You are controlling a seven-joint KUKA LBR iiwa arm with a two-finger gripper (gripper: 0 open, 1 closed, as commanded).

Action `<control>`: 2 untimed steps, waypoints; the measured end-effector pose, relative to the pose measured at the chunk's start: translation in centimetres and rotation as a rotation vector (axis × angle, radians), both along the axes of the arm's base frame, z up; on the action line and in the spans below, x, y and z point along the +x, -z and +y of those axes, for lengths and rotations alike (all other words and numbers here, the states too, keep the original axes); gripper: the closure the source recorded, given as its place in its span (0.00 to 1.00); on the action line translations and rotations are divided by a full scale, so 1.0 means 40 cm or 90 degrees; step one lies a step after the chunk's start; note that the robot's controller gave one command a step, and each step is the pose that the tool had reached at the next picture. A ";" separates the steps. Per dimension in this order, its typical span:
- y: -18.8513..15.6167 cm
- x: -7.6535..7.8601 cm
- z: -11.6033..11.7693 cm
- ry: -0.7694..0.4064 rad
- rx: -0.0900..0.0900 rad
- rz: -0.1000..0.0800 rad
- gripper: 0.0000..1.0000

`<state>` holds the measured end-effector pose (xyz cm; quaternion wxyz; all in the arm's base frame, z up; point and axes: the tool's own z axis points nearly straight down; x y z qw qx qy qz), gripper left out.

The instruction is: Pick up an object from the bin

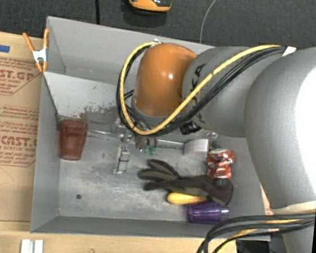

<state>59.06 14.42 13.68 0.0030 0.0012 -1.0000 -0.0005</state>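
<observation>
My gripper hangs below the orange wrist cover, low over the bare bin floor left of the middle. Nothing shows in it. A dark brown glove lies just to its right, its fingers pointing at the gripper. A reddish-brown translucent cup lies on its side to the left, against the bin's sloping wall. A small green thing peeks out under the wrist, right of the gripper.
Past the glove lie a yellow banana-like thing, a purple cylinder, a crumpled red packet and a grey roll. The arm covers the bin's right and back parts.
</observation>
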 end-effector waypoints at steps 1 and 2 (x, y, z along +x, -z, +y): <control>-0.013 0.005 -0.001 0.001 0.001 -0.005 0.00; 0.034 -0.008 -0.045 -0.063 0.002 -0.009 0.00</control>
